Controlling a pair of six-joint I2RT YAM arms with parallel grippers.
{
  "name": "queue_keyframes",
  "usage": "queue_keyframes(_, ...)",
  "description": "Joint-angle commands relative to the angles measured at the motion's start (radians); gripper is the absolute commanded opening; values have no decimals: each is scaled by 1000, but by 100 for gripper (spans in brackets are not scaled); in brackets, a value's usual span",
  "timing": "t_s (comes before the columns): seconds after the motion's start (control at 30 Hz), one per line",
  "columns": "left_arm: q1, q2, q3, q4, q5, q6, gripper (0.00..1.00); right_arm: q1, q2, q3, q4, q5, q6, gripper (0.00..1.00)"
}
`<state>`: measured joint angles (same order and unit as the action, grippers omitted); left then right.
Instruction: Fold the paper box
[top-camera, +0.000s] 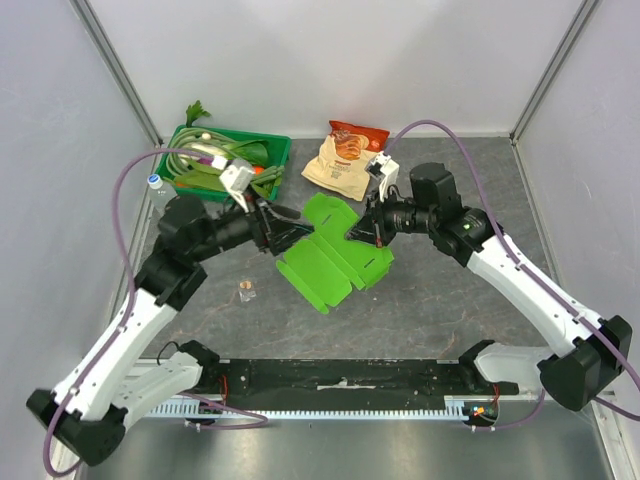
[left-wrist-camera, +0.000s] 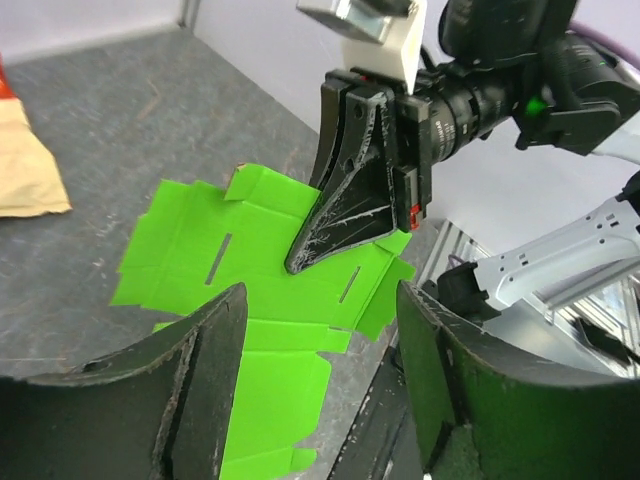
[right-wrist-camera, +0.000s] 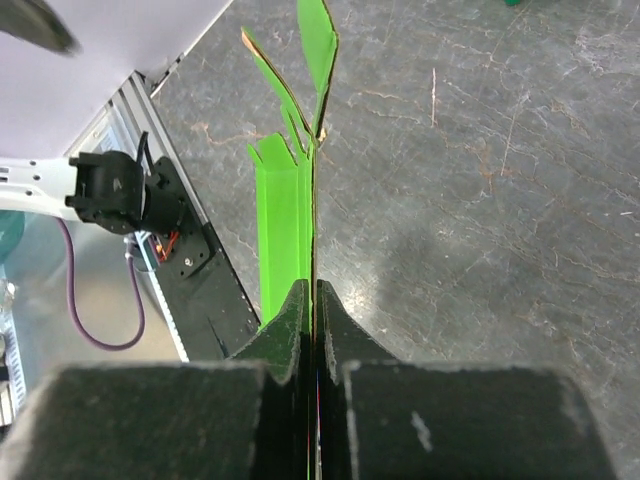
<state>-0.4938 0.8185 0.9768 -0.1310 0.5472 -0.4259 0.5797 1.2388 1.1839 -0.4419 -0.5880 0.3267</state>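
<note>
1. Dark grey stone-patterned bench: carries the tray, the snack bag and the small tan object.
2. Bright lime-green thin-cardboard paper box, unfolded, with creased flaps spread: held above the middle of the bench, between the two grippers.
3. Dark green plastic tray of vegetables: far-left corner.
4. Beige-and-red snack bag: far edge, centre.
5. Right gripper: black fingers pressed together, clamped on a flap at the box's right side.
6. Left gripper: fingers apart over the box's left side, gripping nothing.
7. Small round tan object: left of the box, apart from it.
</note>
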Motion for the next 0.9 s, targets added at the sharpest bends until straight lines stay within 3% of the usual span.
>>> queue_keyframes(0.0,-55,111,114,44,6,18,69,0,-41,-13,81,37,90,0)
queue_keyframes(0.07,-55,214,218,-7,10,-8,60,2,-45,-26,97,7,87,0)
queue_keyframes(0.1,-55,241,256,-83,-10,-13,42,0,-48,-30,100,1,83,0)
queue_keyframes(0.17,-52,284,321,-122,-64,8,37,0,-61,-36,104,-31,63,0)
queue_keyframes(0.27,-40,301,344,-111,-60,94,40,0,-64,-47,112,-137,37,0)
queue_keyframes(0.4,33,353,399,-168,132,168,49,11,-71,-50,94,-281,-69,0)
queue_keyframes(0.53,145,415,383,-158,576,155,48,28,-99,-64,95,-380,-147,0)
queue_keyframes(0.63,150,424,315,-104,776,127,48,40,-99,-67,114,-440,-149,0)
queue_keyframes(0.8,133,395,186,169,870,-33,47,71,-85,-52,126,-449,-155,0)
queue_keyframes(0.87,114,395,171,182,875,-43,45,83,-79,-47,131,-447,-155,0)
